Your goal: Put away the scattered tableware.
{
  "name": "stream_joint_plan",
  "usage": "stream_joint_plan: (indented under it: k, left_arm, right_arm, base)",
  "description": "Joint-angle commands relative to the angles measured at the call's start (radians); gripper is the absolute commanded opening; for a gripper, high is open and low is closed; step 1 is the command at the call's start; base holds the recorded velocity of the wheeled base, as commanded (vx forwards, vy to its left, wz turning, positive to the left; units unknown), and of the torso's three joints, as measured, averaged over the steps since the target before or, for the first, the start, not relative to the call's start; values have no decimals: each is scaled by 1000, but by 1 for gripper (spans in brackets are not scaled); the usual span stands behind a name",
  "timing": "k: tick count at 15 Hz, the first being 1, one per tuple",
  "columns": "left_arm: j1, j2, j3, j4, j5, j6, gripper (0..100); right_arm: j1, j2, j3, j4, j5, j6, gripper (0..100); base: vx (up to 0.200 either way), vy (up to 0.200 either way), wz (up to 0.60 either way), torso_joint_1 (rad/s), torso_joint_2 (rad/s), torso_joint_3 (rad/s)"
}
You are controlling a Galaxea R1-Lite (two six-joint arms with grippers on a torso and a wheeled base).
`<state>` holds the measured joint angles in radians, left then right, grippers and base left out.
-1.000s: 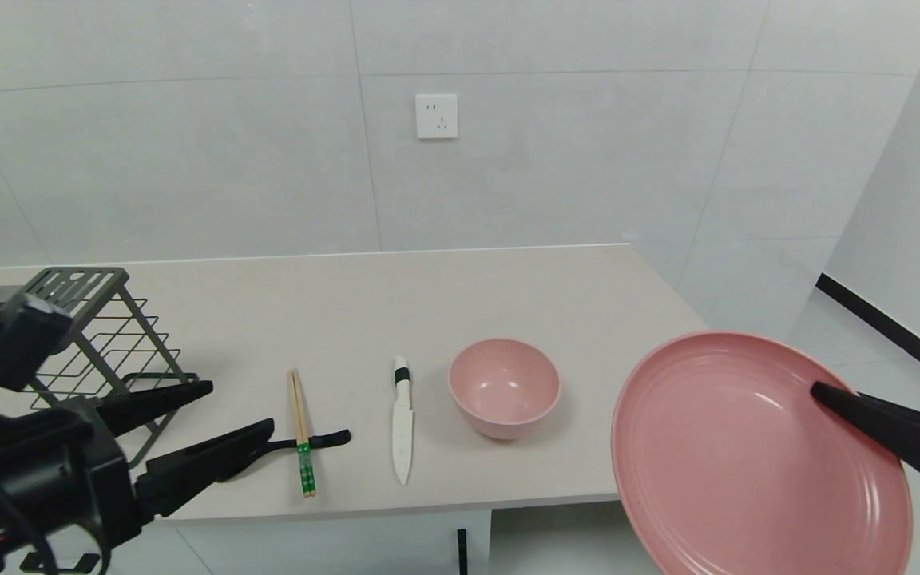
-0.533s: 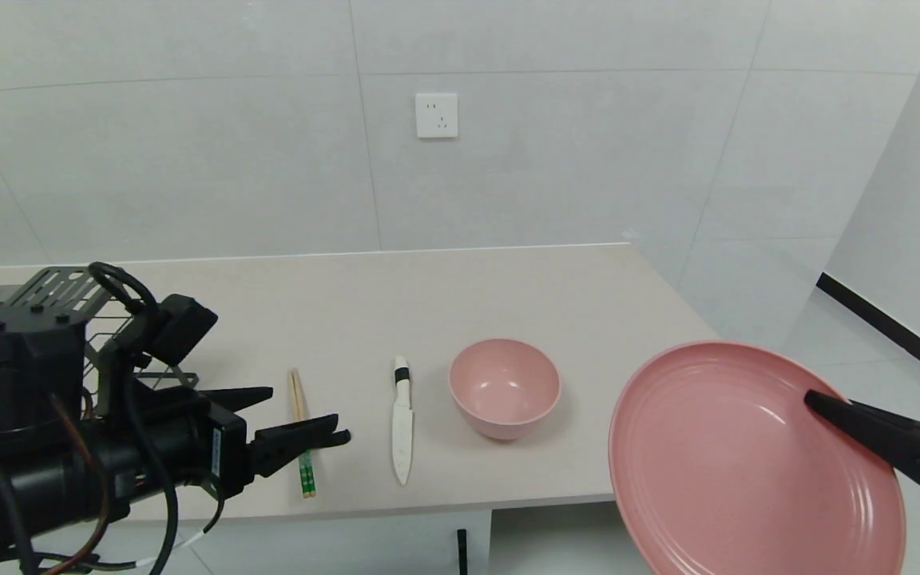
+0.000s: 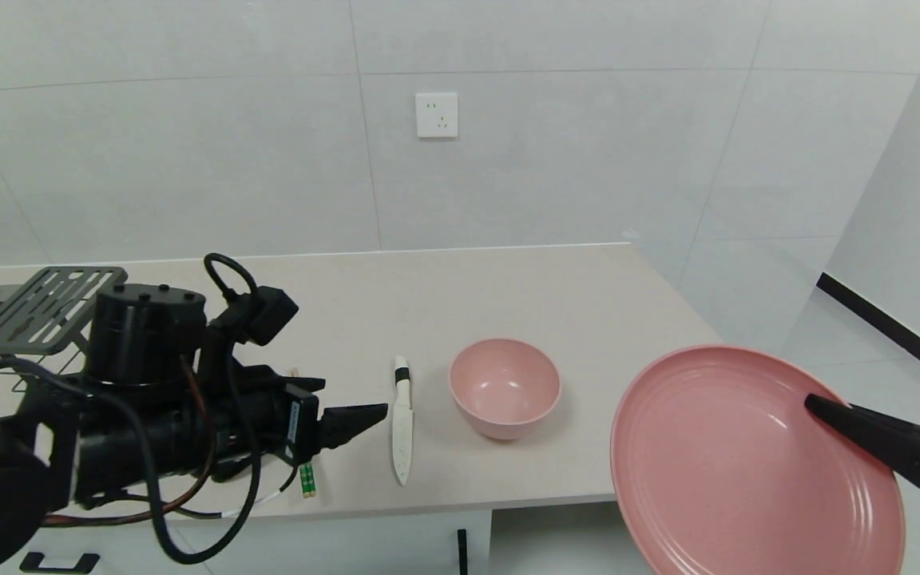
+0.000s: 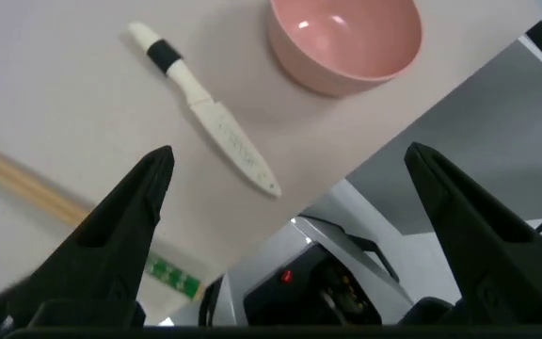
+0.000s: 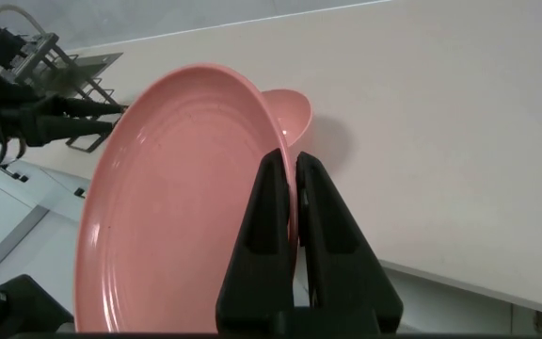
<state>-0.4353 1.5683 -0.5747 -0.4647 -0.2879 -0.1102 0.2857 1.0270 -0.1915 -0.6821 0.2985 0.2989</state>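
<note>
Clamps plate (image 3: 715, 463) rim in right gripper (image 3: 815, 402), past table's (image 3: 508, 287) corner. Spreads left gripper (image 3: 354, 397) wide over chopsticks (image 3: 307, 481), beside knife (image 3: 402, 423).

The right gripper (image 5: 285, 165) is clamped on the rim of the pink plate (image 5: 177, 198), with one finger (image 5: 269, 212) on each face. The plate is held tilted steeply on edge, near the front edge of the beige surface (image 5: 440, 122). A pink bowl (image 5: 293, 108) sits on the surface behind the plate, partly hidden by it. Farther off, the left gripper (image 5: 97, 120) hangs beside a dark rack (image 5: 92, 61).
</note>
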Motion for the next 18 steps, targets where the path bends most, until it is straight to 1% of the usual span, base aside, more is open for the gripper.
stream_joint_plan:
  k: [1, 3, 4, 7, 8, 9, 10, 11, 12, 13, 14, 15, 18]
  left_arm:
    - [-51, 127, -59, -40, 4, -2, 100]
    - [-62, 185, -100, -72, 15, -2, 100]
    - [-63, 236, -134, -118, 30, -2, 100]
    - [-71, 335, -151, -238, 32, -3, 100]
    - [-72, 355, -154, -256, 32, -3, 100]
    - [-77, 400, -172, -296, 35, -25, 100]
    - [-80, 417, -188, -305, 35, -43, 100]
    - [-94, 446, -229, -316, 42, -86, 100]
    - [-106, 460, -257, -315, 72, -117, 100]
    - [-106, 460, -257, -315, 72, -117, 100]
    - [-123, 489, -304, -301, 104, -160, 100]
    - [-126, 507, -324, -301, 105, -172, 100]
    - [-128, 561, -340, -301, 107, -174, 100]
  right_arm:
    - [0, 4, 4, 0, 1, 0, 0]
    - [0, 4, 4, 1, 1, 0, 0]
    - [0, 7, 4, 1, 1, 0, 0]
    - [0, 36, 4, 0, 1, 0, 0]
    - [0, 39, 4, 0, 1, 0, 0]
    - [0, 42, 4, 0, 1, 0, 0]
    - [0, 42, 4, 0, 1, 0, 0]
    - [0, 42, 3, 0, 1, 0, 0]
    - [0, 42, 3, 0, 1, 0, 0]
    - [0, 42, 3, 0, 1, 0, 0]
    - [0, 42, 1, -2, 1, 0, 0]
    - [-2, 42, 1, -2, 1, 0, 0]
    - [-2, 41, 1, -2, 1, -1, 0]
  base:
    - [0, 0, 0, 0, 0, 0]
    - [0, 0, 0, 0, 0, 0]
    - [0, 0, 0, 0, 0, 0]
    - [0, 0, 0, 0, 0, 0]
    - [0, 0, 0, 0, 0, 0]
    - [0, 0, 0, 0, 0, 0]
    - [0, 0, 0, 0, 0, 0]
    - [0, 0, 0, 0, 0, 0]
    - [0, 0, 0, 0, 0, 0]
    - [0, 0, 0, 0, 0, 0]
    - [0, 0, 0, 0, 0, 0]
    - [0, 0, 0, 0, 0, 0]
    - [0, 0, 0, 0, 0, 0]
